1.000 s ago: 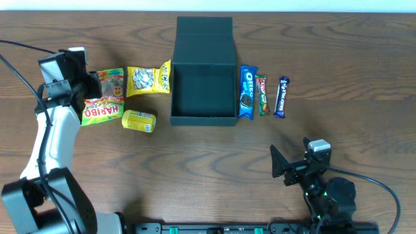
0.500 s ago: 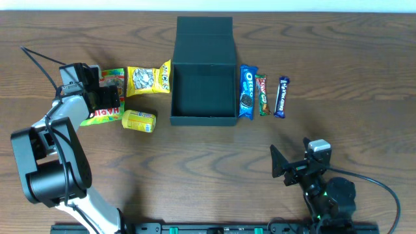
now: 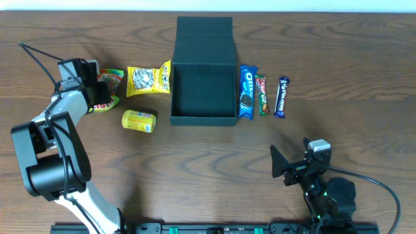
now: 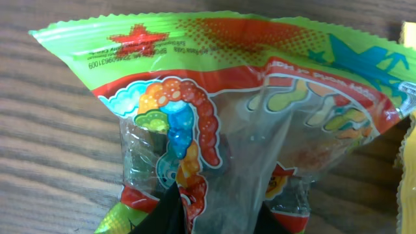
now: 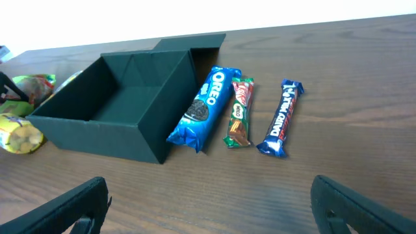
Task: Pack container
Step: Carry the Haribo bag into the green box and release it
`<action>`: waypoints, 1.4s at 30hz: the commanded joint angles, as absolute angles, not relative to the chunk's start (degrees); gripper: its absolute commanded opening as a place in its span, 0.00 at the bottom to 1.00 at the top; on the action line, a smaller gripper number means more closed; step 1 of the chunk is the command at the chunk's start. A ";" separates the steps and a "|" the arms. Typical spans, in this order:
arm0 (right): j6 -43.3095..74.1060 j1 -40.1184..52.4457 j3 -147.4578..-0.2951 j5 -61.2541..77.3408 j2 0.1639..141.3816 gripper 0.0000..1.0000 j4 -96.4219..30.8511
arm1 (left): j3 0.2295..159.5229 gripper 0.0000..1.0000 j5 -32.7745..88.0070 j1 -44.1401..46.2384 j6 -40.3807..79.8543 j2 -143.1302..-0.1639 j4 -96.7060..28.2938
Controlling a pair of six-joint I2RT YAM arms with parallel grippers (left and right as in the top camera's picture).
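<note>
The container (image 3: pixel 204 119) is a dark green box in the middle of the table with its flap lid (image 3: pixel 205 38) open at the back; the right wrist view also shows the container (image 5: pixel 97 135). My left gripper (image 3: pixel 93 91) is at the far left, shut on a green and red gummy packet (image 3: pixel 110 79). In the left wrist view the gummy packet (image 4: pixel 214 78) fills the frame, with its clear film bunched between the left gripper (image 4: pixel 221 218) fingers. My right gripper (image 3: pixel 296 161) stands open near the front right. The right gripper (image 5: pixel 214 208) holds nothing.
A yellow snack bag (image 3: pixel 148 80) and a small yellow packet (image 3: pixel 138 121) lie left of the box. An Oreo pack (image 3: pixel 247 91), a red and green bar (image 3: pixel 262 95) and a dark blue bar (image 3: pixel 281 97) lie to its right.
My left gripper came down on the gummy packet, opened wide, then closed on it; the packet is now bunched and partly covered. The right arm has not moved.
</note>
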State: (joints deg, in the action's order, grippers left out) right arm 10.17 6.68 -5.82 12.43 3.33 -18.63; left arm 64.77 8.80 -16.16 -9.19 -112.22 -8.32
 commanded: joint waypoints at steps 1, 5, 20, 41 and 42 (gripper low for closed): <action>9.80 7.16 -5.78 12.25 3.29 0.99 -18.92 | 66.41 0.06 8.60 -15.97 -7.46 -115.55 -13.39; 9.80 7.16 -5.78 12.27 3.29 0.99 -18.92 | 72.38 0.06 7.14 -15.33 -7.66 -112.71 -17.72; 9.80 7.16 -5.78 12.27 3.29 0.99 -18.92 | 85.78 0.06 7.73 6.31 2.13 -98.65 -18.96; 9.80 7.16 -5.78 12.27 3.29 0.99 -18.92 | 84.71 0.06 -13.69 27.33 43.72 -107.28 -35.44; 9.80 7.16 -5.78 12.27 3.29 0.99 -18.92 | 84.40 0.06 -13.65 27.35 43.72 -107.31 -35.31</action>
